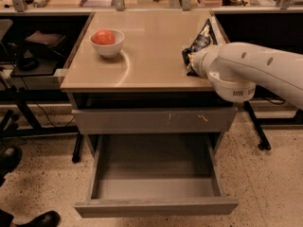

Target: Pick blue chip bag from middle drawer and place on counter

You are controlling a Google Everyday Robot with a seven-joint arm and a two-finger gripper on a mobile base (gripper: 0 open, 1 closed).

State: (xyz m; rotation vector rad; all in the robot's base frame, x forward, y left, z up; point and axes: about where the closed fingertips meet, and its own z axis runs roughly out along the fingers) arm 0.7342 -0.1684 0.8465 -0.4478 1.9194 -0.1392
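The blue chip bag (203, 37) stands tilted at the right edge of the beige counter (156, 56), its lower end at the counter top. My gripper (191, 61) is at the end of the white arm that reaches in from the right, and it is opening at the bag's lower end; the wrist hides most of it. The middle drawer (156, 206) is pulled open below the counter, and I see nothing inside it.
A white bowl (107, 46) holding a red round thing sits on the counter's left side. A closed grey drawer front (142, 121) with pale scuff marks is above the open drawer. Dark shelves with gear stand to the left, and a shoe (42, 219) is on the floor.
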